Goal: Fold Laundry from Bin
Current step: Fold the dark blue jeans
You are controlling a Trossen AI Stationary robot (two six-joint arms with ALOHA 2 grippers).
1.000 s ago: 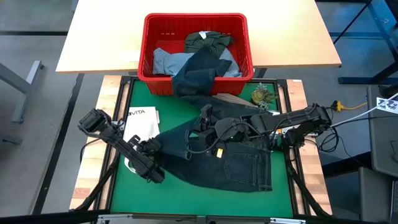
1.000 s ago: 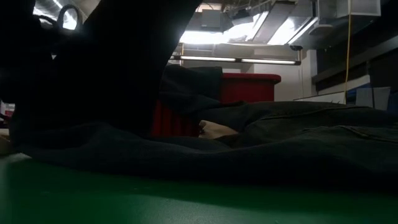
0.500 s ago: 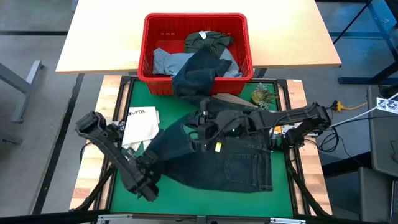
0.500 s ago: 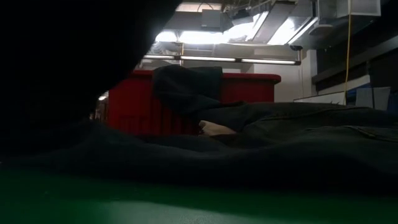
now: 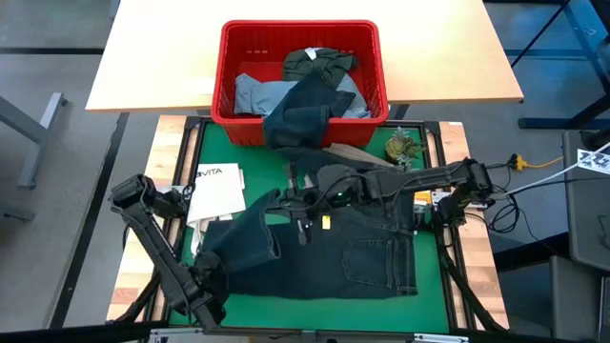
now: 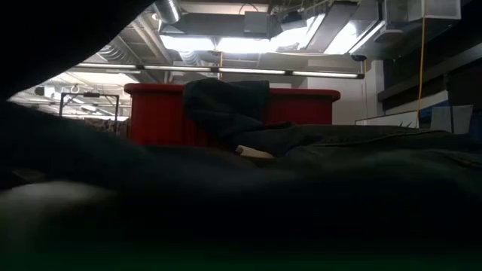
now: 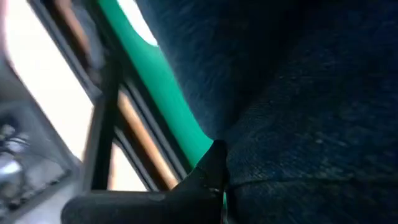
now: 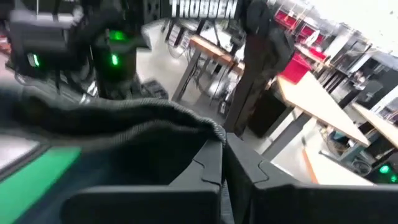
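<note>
Dark navy jeans [image 5: 353,257] lie spread on the green mat [image 5: 315,310], also filling the low view as a dark mass [image 6: 339,173]. My left gripper [image 5: 208,284] is at the near left, shut on the jeans' left end. My right gripper [image 5: 303,211] is over the mat's middle, shut on the jeans' far edge. The red bin [image 5: 224,86] stands beyond the mat on the wooden table, holding more laundry [image 5: 319,67]. A navy piece [image 5: 300,114] hangs over the bin's near rim. My left gripper holds the jeans' left end [image 7: 292,155], coming from above and pointing steeply down. Only one finger [image 7: 211,165] shows against the denim, so the hold itself is hidden. The cloth is raised there; the rest lies on the mat. My right gripper pinches the jeans' hemmed edge [image 8: 208,127] between its two fingers [image 8: 214,165], reaching nearly level from the table's right. The edge is held above the mat and the cloth drapes down from it.
A white bag printed VITA [image 5: 217,191] lies on the mat's left part. A small olive object [image 5: 402,146] sits at the far right corner, and a beige piece [image 5: 348,152] shows below the bin. The mat's frame rail [image 7: 112,124] runs close to my left gripper.
My left gripper has moved toward the table's near-left corner and risen, turning as it went, and has drawn the jeans' left end with it; that part now bunches nearer the front edge. My right gripper has shifted toward the table's left with the lifted edge.
</note>
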